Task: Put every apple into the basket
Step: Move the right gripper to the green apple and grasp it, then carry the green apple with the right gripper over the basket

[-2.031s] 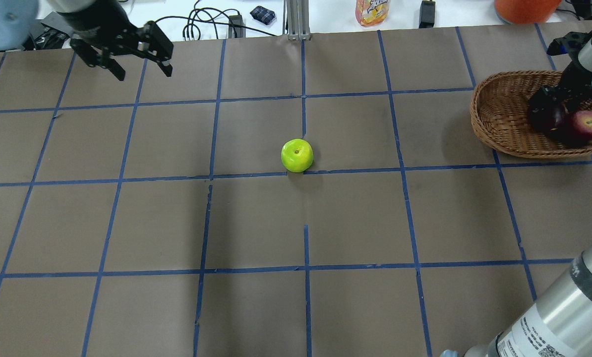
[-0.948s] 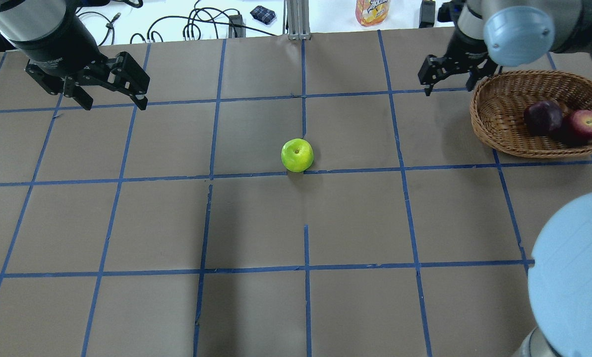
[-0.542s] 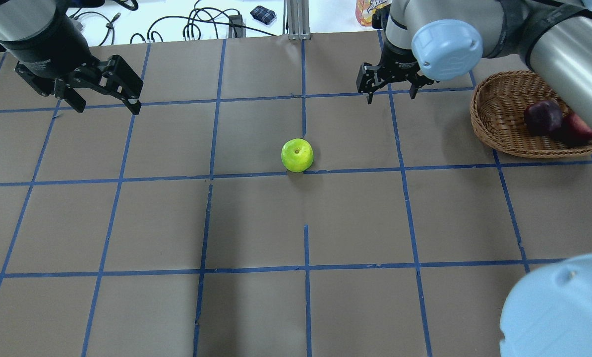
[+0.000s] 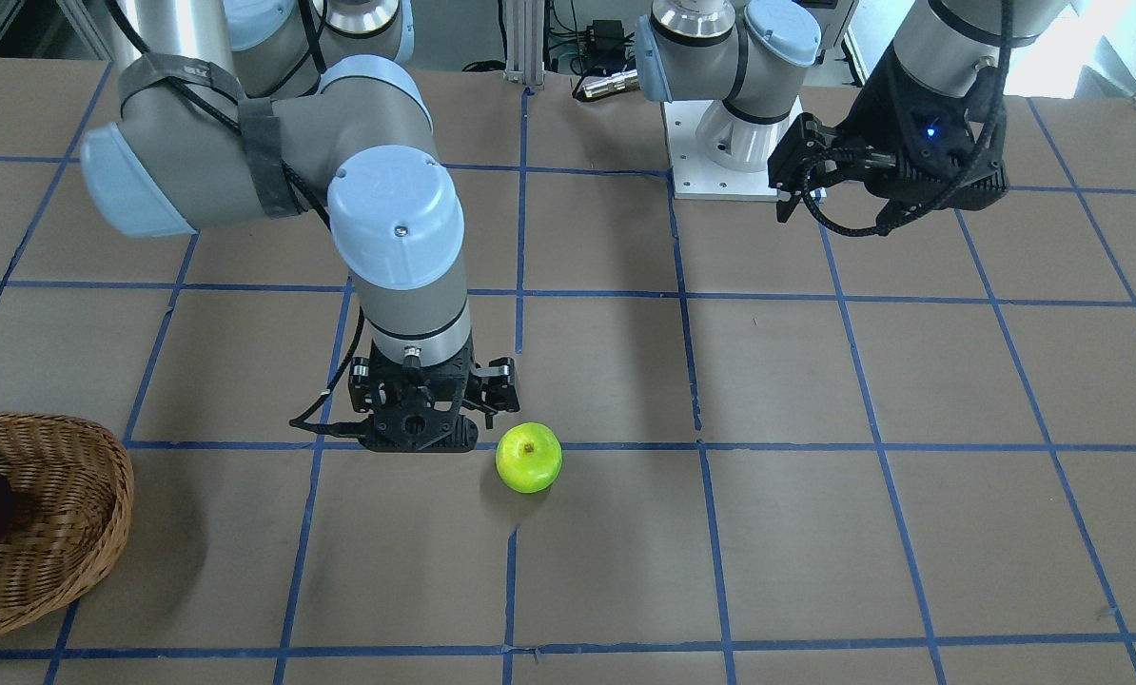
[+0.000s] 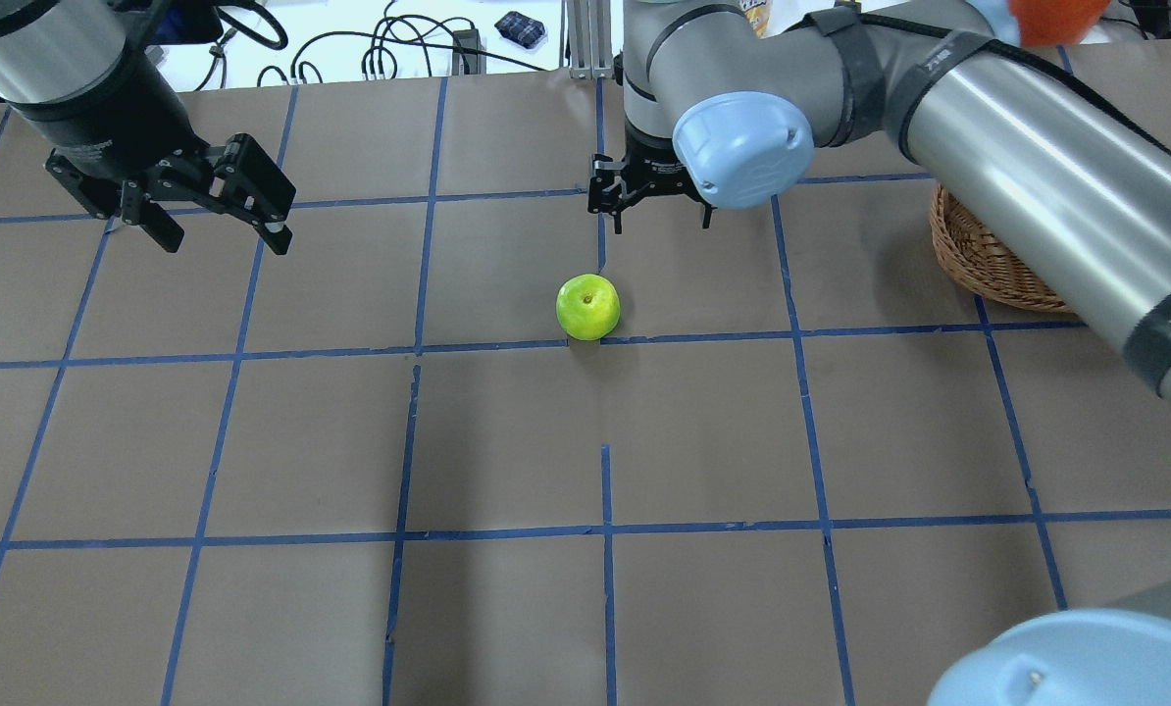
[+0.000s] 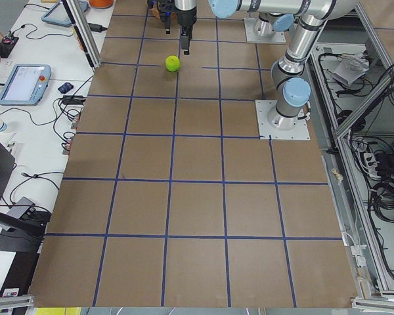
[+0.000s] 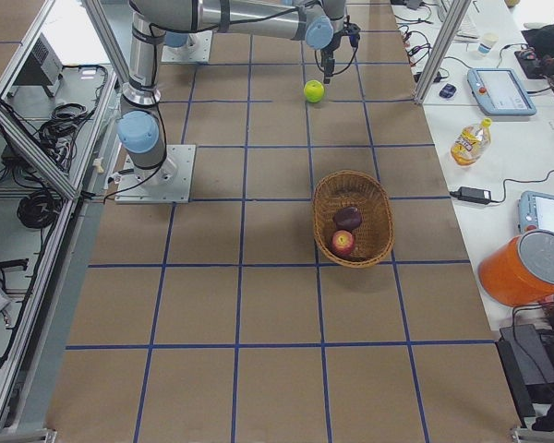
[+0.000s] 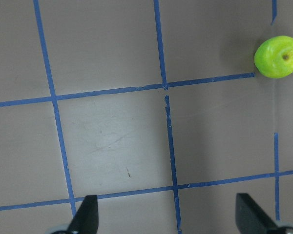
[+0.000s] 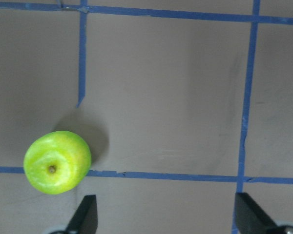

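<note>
The lime green apple sits on the table's middle, also in the right wrist view and the left wrist view. My right gripper is open and empty, above the table just beyond the apple and slightly to its right. My left gripper is open and empty, far left of the apple. The wicker basket stands at the right end and holds the dark purple apple and the red apple. In the overhead view my right arm hides most of the basket.
The table is brown paper with a blue tape grid. Beyond its far edge lie cables, a drink pouch and an orange bucket. The robot bases stand at the near edge.
My right arm has swung left from the basket to a spot just beyond the green apple, gripper open. My left gripper has come slightly nearer. The apples have not moved.
</note>
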